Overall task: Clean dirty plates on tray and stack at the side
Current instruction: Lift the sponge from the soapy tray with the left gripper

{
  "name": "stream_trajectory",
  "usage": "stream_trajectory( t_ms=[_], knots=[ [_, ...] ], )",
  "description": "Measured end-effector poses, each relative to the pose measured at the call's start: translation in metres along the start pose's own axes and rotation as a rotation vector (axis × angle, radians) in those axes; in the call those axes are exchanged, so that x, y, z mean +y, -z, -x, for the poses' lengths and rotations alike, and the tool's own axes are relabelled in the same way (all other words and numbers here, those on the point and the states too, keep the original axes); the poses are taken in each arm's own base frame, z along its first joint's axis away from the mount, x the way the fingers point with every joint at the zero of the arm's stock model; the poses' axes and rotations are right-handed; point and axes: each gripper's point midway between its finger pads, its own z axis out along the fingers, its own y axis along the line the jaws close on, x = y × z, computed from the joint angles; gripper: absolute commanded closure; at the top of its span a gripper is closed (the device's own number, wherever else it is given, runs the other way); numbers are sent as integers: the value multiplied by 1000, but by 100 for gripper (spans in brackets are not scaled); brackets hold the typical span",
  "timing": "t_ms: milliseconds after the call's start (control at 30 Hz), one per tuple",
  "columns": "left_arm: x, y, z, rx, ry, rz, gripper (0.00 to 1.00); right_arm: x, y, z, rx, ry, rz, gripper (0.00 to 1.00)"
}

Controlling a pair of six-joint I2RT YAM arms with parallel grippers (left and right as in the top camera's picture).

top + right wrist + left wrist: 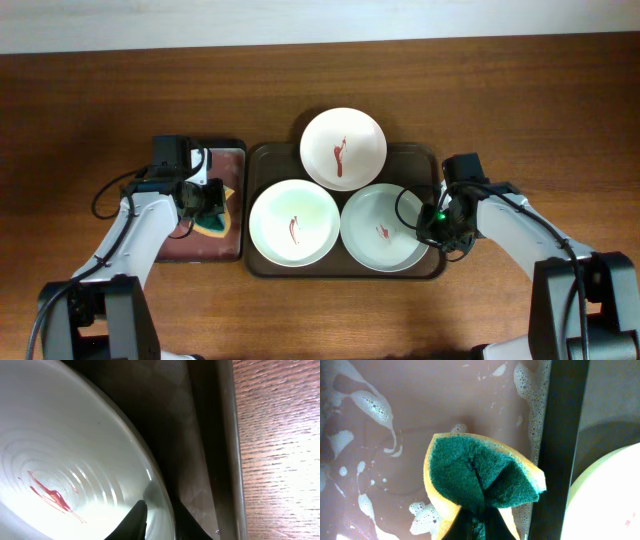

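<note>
The left gripper (476,529) pinches a folded yellow-and-green sponge (480,472), which fans out ahead of its fingertips over the foamy pinkish tray (415,425). The right gripper (159,519) is closed on the rim of the nearest dirty plate (75,455), one finger inside and one outside. The dark brown tray (205,435) lies under both fingers, with the lower-left plate (293,223) and the top plate (343,148) beyond the inner finger

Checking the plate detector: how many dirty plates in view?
3, all on the tray: back plate, front-left plate, and front-right plate, its rim in the right gripper. None appears hidden.
</note>
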Motion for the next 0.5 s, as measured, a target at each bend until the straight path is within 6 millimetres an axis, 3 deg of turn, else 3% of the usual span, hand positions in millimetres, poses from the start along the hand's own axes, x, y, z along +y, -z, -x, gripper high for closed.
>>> stream_trajectory(
  t_ms=[67,133,200,267,400,500],
  knots=[
    [0,1,4,-16,-2,-1,100,-1,-1,-1,3,-1,-2,89],
    [-3,12,27,-125,-14,-9,100,-1,-1,-1,3,0,-1,89],
    [-10,49,63,-313,-44,-23,100,-1,-1,-1,3,0,-1,89],
    [-12,83,79,-430,-103,-6,100,-1,-1,-1,3,-1,-1,89],
    [-15,126,93,-567,-171,21,100,-1,-1,-1,3,0,-1,90],
    [-16,138,97,-607,-188,27,100,-1,-1,-1,3,0,-1,90]
  ],
)
